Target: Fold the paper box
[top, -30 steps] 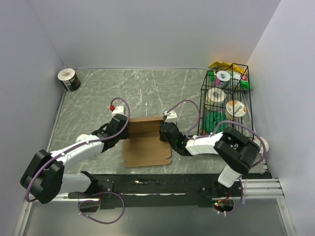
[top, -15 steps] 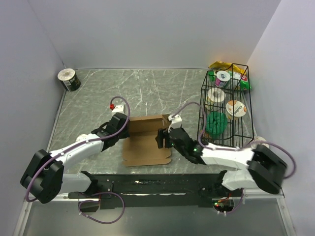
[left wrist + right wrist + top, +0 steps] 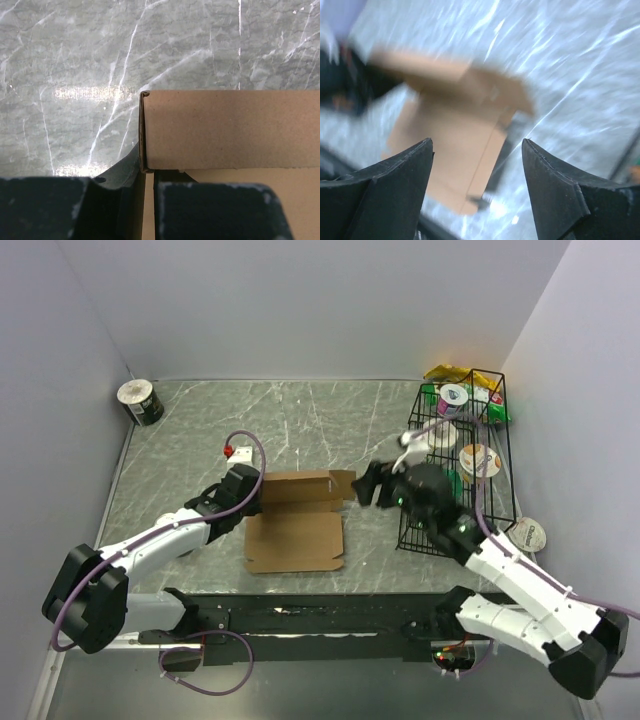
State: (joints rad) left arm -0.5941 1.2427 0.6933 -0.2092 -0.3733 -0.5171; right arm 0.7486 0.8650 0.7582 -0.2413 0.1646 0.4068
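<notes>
The paper box (image 3: pixel 298 535) is brown cardboard lying half folded at the table's middle, with its far wall (image 3: pixel 225 130) standing upright. My left gripper (image 3: pixel 254 492) is at the box's far left corner, shut on the thin left side wall, which runs edge-on between its fingers (image 3: pixel 147 180). My right gripper (image 3: pixel 360 484) hangs above the table just right of the box, open and empty. In the right wrist view the box (image 3: pixel 450 145) is blurred below the spread right gripper (image 3: pixel 476 145).
A black wire basket (image 3: pixel 462 455) with cups and packets stands at the right. A lone cup (image 3: pixel 527 533) lies beside it near the front. A small dark can (image 3: pixel 140 402) sits in the far left corner. Walls close in on three sides.
My right gripper has opened, let go of the box's right side and risen away to the right. The box's right flap now stands roughly in line with the far wall. The left gripper has kept its hold.
</notes>
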